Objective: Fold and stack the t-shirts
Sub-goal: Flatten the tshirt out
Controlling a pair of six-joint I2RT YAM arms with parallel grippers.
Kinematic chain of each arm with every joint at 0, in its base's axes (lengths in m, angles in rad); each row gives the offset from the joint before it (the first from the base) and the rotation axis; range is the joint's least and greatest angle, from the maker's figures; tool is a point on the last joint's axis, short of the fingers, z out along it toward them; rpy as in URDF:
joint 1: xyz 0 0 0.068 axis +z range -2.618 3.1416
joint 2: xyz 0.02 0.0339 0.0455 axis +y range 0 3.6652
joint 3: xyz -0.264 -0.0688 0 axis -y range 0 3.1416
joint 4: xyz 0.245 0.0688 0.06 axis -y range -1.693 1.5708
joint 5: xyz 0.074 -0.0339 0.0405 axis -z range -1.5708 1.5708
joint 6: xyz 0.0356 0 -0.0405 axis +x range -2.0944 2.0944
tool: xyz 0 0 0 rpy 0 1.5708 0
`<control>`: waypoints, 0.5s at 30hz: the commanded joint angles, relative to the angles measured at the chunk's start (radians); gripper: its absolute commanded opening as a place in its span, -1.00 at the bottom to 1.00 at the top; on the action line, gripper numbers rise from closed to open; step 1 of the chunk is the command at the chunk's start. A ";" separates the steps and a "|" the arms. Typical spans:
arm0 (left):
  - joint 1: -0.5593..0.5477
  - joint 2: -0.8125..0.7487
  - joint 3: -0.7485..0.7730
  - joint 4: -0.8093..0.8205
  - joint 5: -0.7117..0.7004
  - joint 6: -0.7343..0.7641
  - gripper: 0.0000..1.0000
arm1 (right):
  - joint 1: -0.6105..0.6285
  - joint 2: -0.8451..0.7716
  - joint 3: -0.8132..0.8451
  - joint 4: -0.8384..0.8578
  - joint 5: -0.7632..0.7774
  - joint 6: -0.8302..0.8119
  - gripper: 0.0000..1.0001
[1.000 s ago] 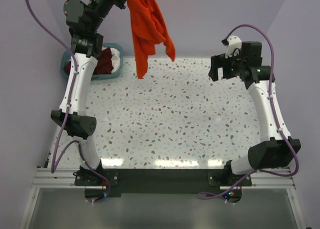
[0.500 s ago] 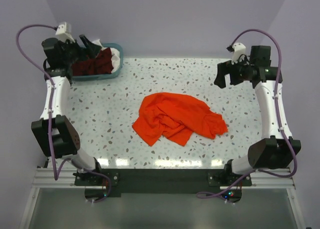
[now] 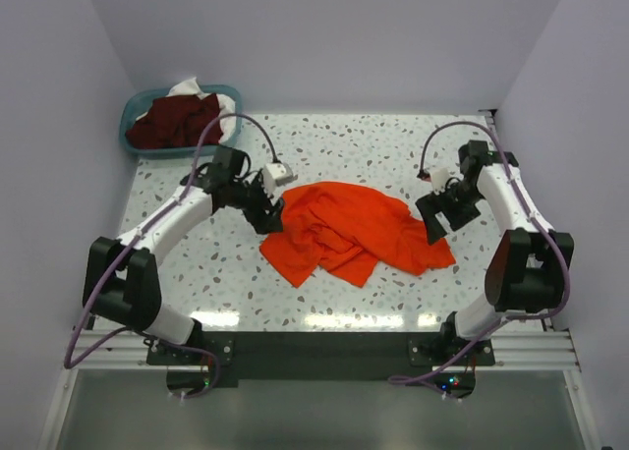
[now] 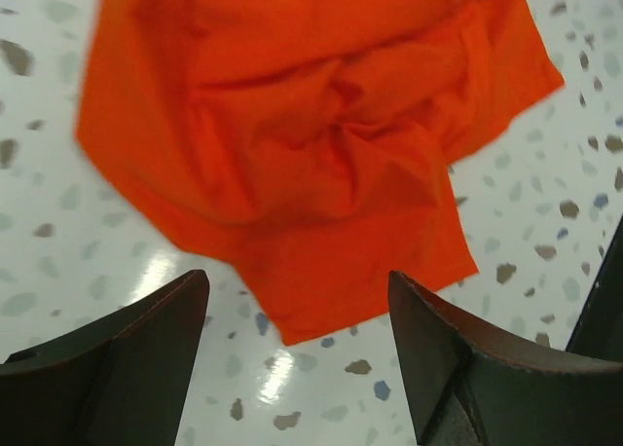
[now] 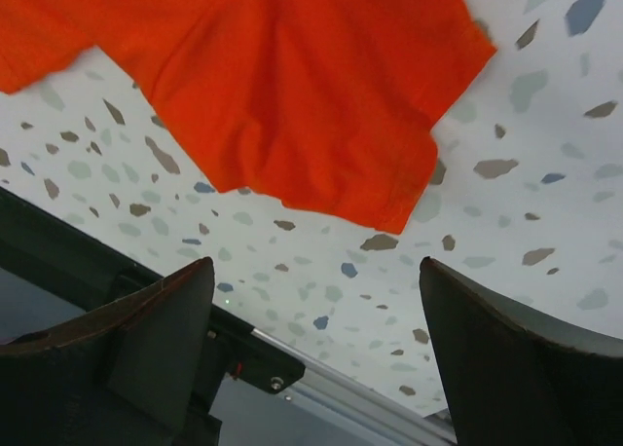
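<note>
Top external view: a bright orange-red cloth t-shirt (image 3: 344,236) lies crumpled mid-desk, its lowest fold reaching toward the near edge of the white speckled desk (image 3: 344,145). The left pincer (image 3: 267,206) sits low at the shirt's left margin and the right pincer (image 3: 437,219) at its right margin. Both wrist views show the jaws spread wide with nothing between them and orange cloth just ahead.

Assessment: the garment is light, limp and creased, with several layers overlapping. It should sag and drag rather than hold shape. Recommended hold is a single-layer hem or sleeve edge at each side, pinched low against the desk, then drawn apart to flatten.

Far left corner: a teal plastic basket (image 3: 132,128) contains dark maroon shirts (image 3: 177,124) and white cloth (image 3: 192,84).
</note>
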 commanded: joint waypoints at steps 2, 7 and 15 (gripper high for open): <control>-0.141 -0.072 -0.145 -0.034 -0.091 0.180 0.57 | 0.009 0.013 -0.093 0.027 0.101 -0.007 0.72; -0.268 -0.061 -0.228 0.061 -0.209 0.206 0.57 | 0.007 0.063 -0.153 0.140 0.176 0.056 0.53; -0.432 0.011 -0.293 0.179 -0.353 0.200 0.57 | 0.009 0.168 -0.169 0.203 0.189 0.122 0.38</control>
